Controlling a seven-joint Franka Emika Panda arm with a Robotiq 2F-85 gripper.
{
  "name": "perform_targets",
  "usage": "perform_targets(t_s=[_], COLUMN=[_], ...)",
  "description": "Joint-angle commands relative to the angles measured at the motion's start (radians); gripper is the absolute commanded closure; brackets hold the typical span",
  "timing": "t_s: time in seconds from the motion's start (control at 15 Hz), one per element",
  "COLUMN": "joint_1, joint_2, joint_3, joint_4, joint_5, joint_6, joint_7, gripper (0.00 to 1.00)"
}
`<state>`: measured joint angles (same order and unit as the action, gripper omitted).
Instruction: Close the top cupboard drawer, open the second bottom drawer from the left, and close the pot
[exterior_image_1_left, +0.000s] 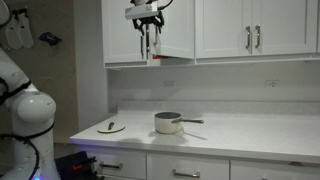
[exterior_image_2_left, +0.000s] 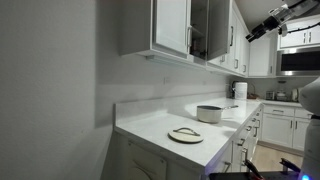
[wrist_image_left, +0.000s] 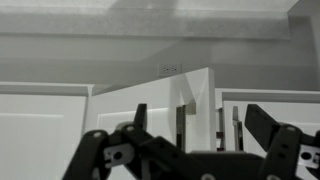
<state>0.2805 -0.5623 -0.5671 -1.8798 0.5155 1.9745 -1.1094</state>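
Wall cabinets (exterior_image_1_left: 255, 30), upper centre: your open, empty hand (exterior_image_1_left: 151, 42) may glance off the ajar top cupboard door (wrist_image_left: 198, 100), swinging it wider.

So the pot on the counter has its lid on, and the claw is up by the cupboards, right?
Not quite. The pot has no lid on it. In both exterior views it stands open, and the lid lies flat on the counter, apart from the pot. The rest is right: the claw is up by the cupboards.
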Motion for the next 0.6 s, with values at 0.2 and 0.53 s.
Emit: perform_targets(t_s=[0.2,0.53], joint_1=[-0.056,-0.101], joint_2=[0.05,0.119], joint_3=[0.086,0.224], joint_4=[-0.022,-0.052], joint_5=[0.18,0.27], joint_6=[0.131,0.392], joint_7=[-0.11,-0.103], gripper=[0.0,0.0])
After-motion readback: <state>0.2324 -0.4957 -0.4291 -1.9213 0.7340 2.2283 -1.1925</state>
